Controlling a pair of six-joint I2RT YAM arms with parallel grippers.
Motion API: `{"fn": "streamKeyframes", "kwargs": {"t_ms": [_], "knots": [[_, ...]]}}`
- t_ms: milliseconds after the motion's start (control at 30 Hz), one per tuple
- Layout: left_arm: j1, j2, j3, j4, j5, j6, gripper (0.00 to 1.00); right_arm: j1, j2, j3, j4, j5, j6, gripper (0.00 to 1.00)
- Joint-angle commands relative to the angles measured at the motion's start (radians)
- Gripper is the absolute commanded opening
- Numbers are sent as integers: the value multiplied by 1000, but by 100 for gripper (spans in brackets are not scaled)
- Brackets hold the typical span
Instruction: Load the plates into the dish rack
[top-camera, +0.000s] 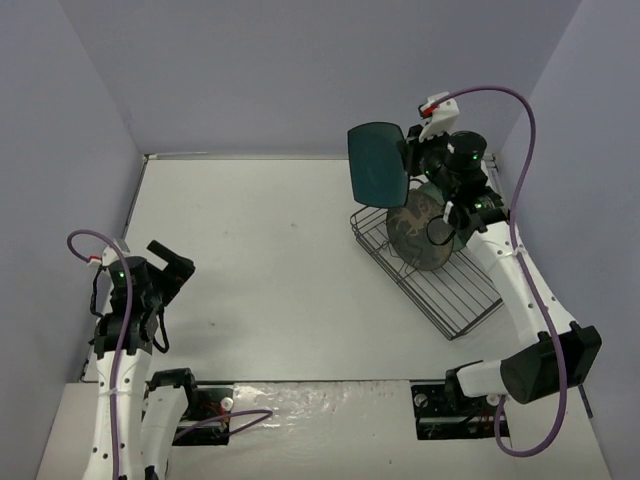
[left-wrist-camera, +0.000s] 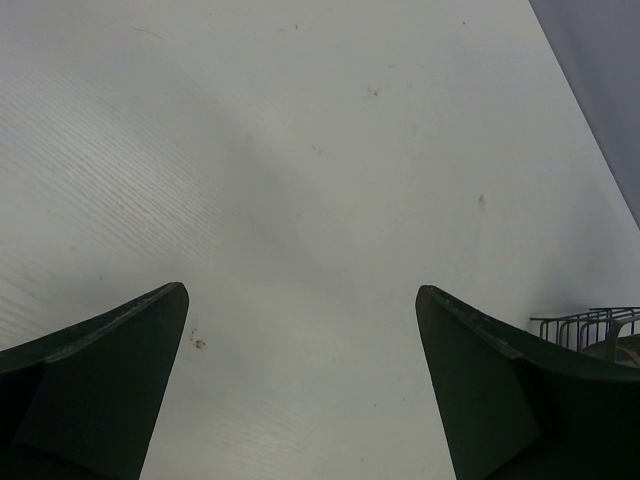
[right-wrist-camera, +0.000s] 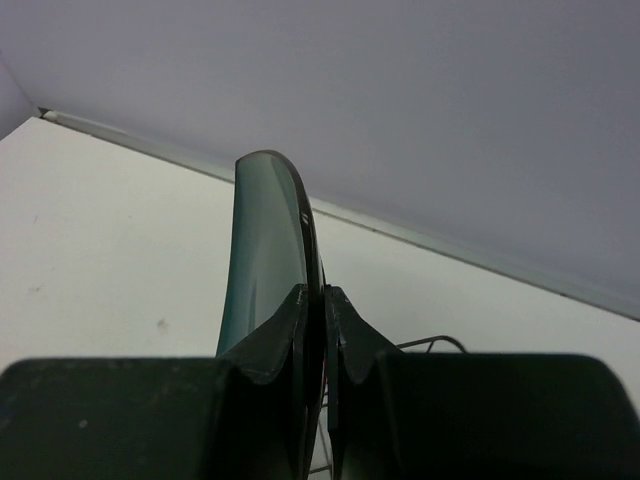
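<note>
White surface (top-camera: 280, 270) with lavender walls all round, and the action is over on the right. The right fingers (right-wrist-camera: 285, 345) are pinched tight on the rim of the square dark teal plate (top-camera: 377, 162), and from the wrist view you see that plate edge-on, clamped between both tips. It hangs up in the air, on edge, above the far left corner of the dish rack (top-camera: 455, 295), clear of the wires. Down in the rack, the grey-brown deer plate (top-camera: 418, 235) stands leaning in the slots at the far end. A greenish plate (top-camera: 432, 190) shows just behind it, mostly hidden by the arm, so I cannot tell its pattern. Across on the left, the left fingers (left-wrist-camera: 100, 400) are spread wide apart, gripping nothing, poised over bare surface, well apart from the rack.
</note>
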Motion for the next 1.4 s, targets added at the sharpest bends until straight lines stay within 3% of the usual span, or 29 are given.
{"fn": "streamKeyframes", "kwargs": {"t_ms": [0,267,333,567,933,1367], "knots": [[4,28,10,82,-24,17,97,-27,-23,263,-8,-86,-165,0],[4,62,36,43,-134,41,97,-64,111,579,-431,-123,-480,0],[4,71,27,54,-151,35,97,-73,167,692,-634,-133,-566,0],[4,118,31,95,-153,47,97,-69,155,741,-823,-49,-683,0],[4,211,56,87,-199,95,97,-42,138,629,-863,7,-675,0],[4,383,176,57,-271,150,97,6,194,565,-948,-69,-668,0]]}}
